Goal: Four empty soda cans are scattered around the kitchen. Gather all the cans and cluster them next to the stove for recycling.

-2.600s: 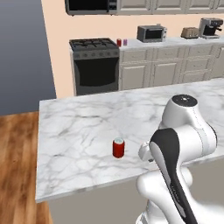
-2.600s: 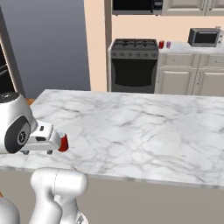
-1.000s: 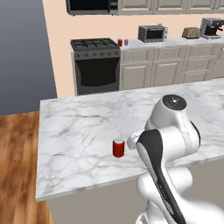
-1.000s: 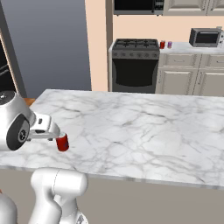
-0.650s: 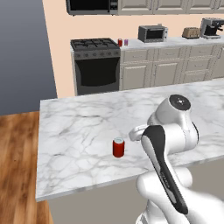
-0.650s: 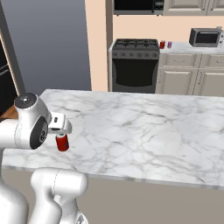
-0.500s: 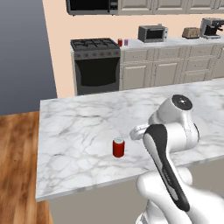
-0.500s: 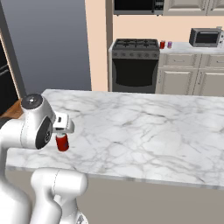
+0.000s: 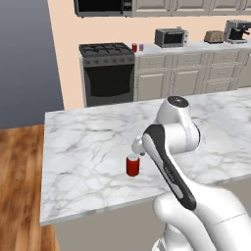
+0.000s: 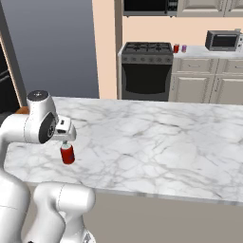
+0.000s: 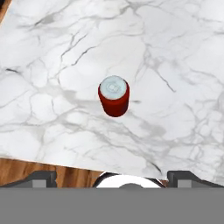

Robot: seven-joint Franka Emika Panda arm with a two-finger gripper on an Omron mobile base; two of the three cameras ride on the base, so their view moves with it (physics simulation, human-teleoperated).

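Observation:
A red soda can stands upright on the marble island, near its front left corner. My gripper hangs near it, open and pointing down. In the hand view the can sits ahead of the wide-apart fingertips, which do not touch it. The hand hovers well above the can's silver top, not yet in line with it. Far behind is the stove. On the counter right of it stand a red can and a purple can.
A grey toaster oven sits on the back counter, with a toaster and coffee machine farther right. A black microwave hangs over the stove. The island's front edge and wooden floor lie close to the can.
The arm has swung its upper link round and the hand has moved closer to the red can. The can itself has not moved.

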